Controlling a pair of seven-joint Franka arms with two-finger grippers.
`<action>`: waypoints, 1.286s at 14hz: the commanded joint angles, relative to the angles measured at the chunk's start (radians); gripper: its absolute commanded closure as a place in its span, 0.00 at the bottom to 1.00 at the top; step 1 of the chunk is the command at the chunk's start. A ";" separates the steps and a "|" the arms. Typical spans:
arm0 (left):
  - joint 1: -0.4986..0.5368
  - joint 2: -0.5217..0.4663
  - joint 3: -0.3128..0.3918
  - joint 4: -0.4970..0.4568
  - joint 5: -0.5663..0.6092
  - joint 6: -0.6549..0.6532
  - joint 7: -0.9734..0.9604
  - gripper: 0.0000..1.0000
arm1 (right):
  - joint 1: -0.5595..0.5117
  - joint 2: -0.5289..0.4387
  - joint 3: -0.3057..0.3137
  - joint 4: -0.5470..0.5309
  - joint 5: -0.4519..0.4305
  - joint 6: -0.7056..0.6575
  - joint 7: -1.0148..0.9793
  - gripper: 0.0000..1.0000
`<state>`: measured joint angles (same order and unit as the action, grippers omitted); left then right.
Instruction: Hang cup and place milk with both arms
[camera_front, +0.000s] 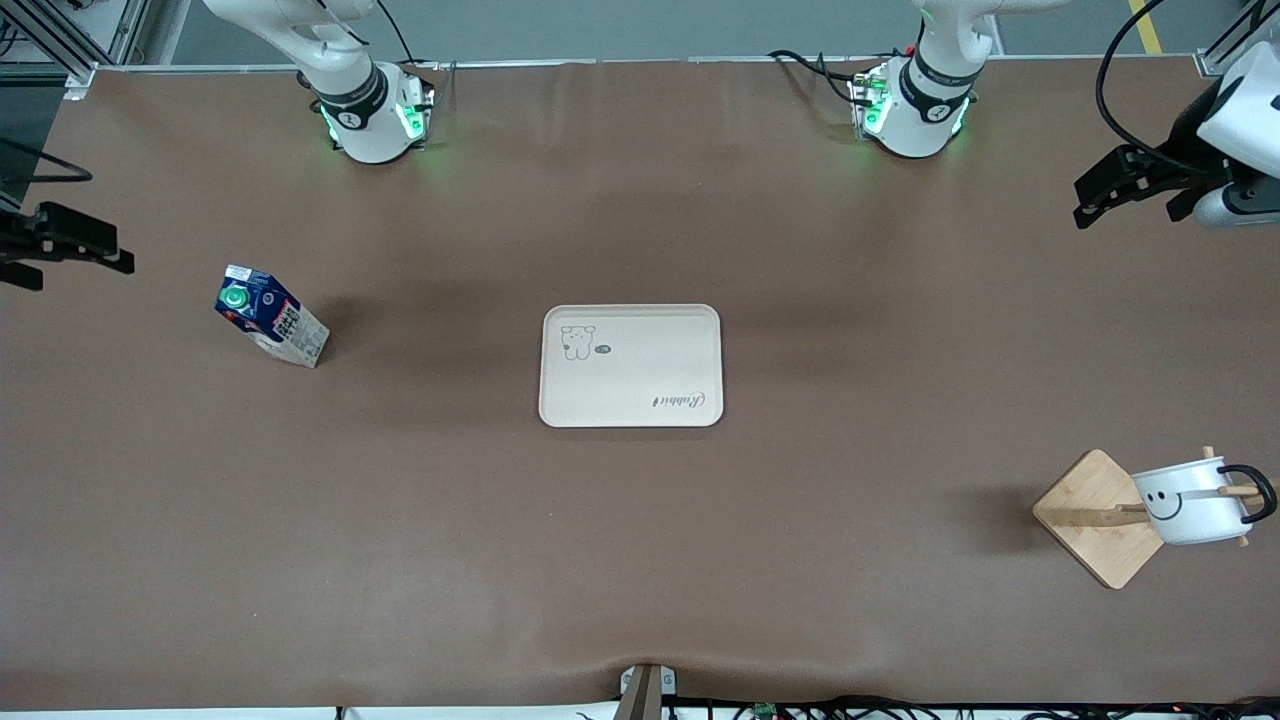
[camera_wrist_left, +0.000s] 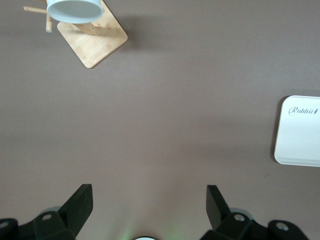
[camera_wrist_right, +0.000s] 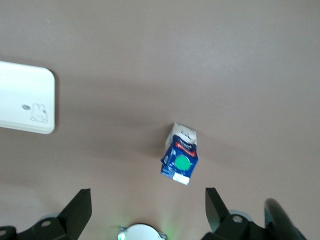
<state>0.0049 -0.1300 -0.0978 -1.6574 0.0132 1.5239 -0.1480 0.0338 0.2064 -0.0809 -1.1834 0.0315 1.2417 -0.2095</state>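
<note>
The right gripper (camera_wrist_right: 145, 212) is held wide open and empty above the table at its own end, with the milk (camera_front: 271, 316) standing upright just below. The left gripper (camera_wrist_left: 149, 210), equally wide, waits; the cup (camera_front: 1190, 500) is seen hung on the wooden rack (camera_front: 1098, 517).

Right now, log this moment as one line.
cup: on rack | milk: table, off tray | left claw: open | right claw: open
</note>
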 joint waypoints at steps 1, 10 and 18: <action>0.004 -0.006 -0.010 0.011 0.013 -0.030 -0.001 0.00 | 0.018 -0.164 -0.005 -0.233 -0.044 0.117 -0.063 0.00; 0.001 0.000 -0.019 0.010 0.025 -0.031 -0.001 0.00 | -0.021 -0.306 -0.014 -0.440 -0.033 0.237 -0.176 0.00; 0.004 0.003 -0.019 0.022 0.027 -0.031 0.001 0.00 | -0.043 -0.302 -0.014 -0.423 -0.009 0.229 -0.130 0.00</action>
<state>0.0048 -0.1297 -0.1090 -1.6542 0.0187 1.5072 -0.1481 0.0027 -0.0836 -0.1039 -1.6071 0.0100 1.4779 -0.3666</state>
